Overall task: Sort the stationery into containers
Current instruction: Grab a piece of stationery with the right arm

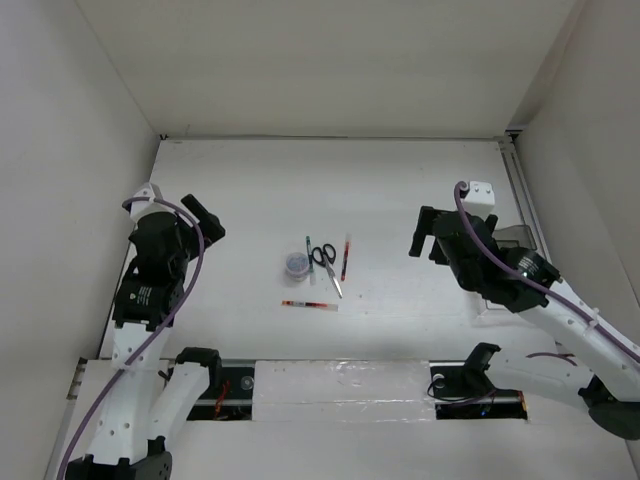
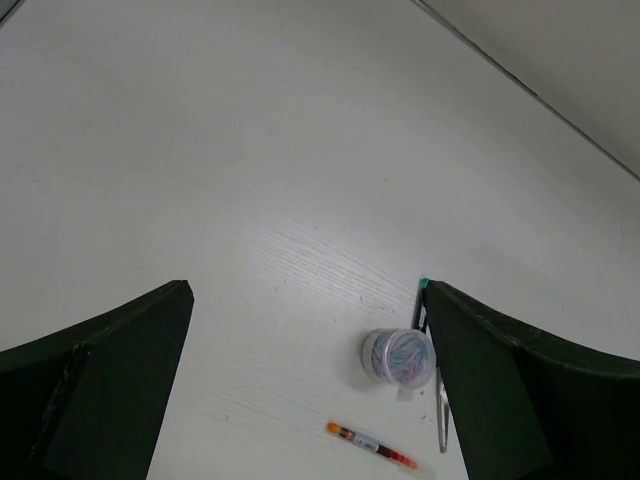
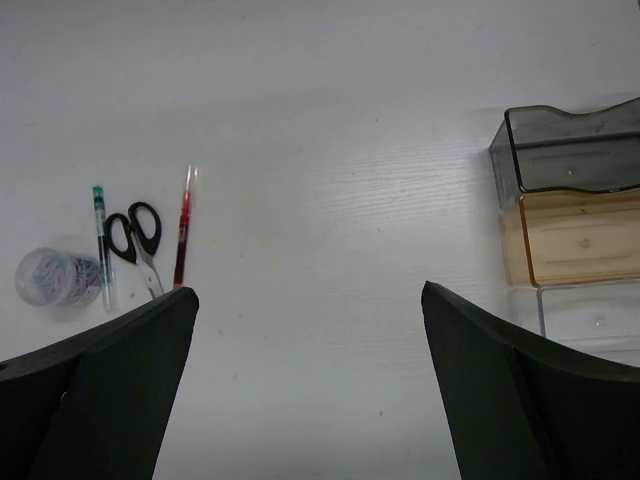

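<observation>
Hovering over the desk [image 1: 400, 180], left tool [image 1: 205, 222] and right tool [image 1: 425, 240] both stand wide open, empty.
The scissors [image 1: 326, 262] lie mid-desk between the two tools, long axis running away from the bases; the right tool seems slightly nearer, and the containers [image 3: 575, 235] stand beside it.

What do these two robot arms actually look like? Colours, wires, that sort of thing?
The left arm and right arm both have white, rounded lower segments and chunky black sections nearer the wrist. A thin purple cable runs loosely along the outside of each. The left gripper and right gripper are black, each with two broad, dark, wedge-shaped fingers.
</observation>
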{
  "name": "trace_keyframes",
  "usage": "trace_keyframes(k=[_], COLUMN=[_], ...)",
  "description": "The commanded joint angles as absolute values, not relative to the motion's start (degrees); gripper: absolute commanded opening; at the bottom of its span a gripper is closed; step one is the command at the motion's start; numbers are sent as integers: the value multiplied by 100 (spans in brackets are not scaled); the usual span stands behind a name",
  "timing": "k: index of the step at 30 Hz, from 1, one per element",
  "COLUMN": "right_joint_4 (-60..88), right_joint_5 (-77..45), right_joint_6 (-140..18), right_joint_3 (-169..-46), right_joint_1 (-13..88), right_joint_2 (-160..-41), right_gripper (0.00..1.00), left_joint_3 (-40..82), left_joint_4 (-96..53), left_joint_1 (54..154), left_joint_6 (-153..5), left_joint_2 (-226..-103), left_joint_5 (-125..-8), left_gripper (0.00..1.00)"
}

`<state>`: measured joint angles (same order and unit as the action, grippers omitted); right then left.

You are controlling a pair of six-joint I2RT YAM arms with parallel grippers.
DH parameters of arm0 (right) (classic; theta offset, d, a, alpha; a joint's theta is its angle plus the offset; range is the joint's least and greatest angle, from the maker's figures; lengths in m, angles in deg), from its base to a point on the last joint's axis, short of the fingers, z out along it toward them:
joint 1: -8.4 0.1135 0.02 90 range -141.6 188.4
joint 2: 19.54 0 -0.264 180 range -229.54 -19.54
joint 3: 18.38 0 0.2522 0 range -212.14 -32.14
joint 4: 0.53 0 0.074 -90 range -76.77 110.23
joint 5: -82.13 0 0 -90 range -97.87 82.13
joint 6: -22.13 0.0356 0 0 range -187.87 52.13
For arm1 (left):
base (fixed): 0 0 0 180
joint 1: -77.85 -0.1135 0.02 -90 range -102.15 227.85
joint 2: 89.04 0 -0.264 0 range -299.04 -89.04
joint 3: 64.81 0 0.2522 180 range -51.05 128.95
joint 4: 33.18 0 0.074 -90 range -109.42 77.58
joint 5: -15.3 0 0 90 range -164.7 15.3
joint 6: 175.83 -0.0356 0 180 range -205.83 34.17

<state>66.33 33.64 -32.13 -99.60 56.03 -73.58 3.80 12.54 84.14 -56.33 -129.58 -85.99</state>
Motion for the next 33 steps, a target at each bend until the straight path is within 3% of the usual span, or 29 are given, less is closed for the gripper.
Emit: trace_keyframes(k=[1,9,13,20,24,33], right_joint_4=[6368,5726,5078,4840,4592,3916], right_joint_5=[3563,2922,1705,1533,683,153], right_joint_6=[-3228,-3368,-3896,-3930,-4230,-4581], right_joint_3=[-10140,-9937,-9814,-10060,-10297,-10877], right_joint_1=[5586,5586,5586,6051,6182,6640], right_joint_2=[-7298,-6947,-7094,-8290,-8817,-10548], right_gripper=[100,100,100,100,100,100], left_joint_3=[345,345,292,292,292,292], left_joint_4=[1046,1046,1046,1099,1099,1099], left_joint_1=[8409,8409,8409,8409,8409,8409], left_joint_6=[-5516,-5515,-5463,-5410,-5410,-5410], left_joint_2=[-12763,-12701,-12701,-12579,-12508,-12455], left_joint_5=[-8753,-8754,-8806,-8964,-8964,-8964], left_gripper=[100,100,100,100,100,100])
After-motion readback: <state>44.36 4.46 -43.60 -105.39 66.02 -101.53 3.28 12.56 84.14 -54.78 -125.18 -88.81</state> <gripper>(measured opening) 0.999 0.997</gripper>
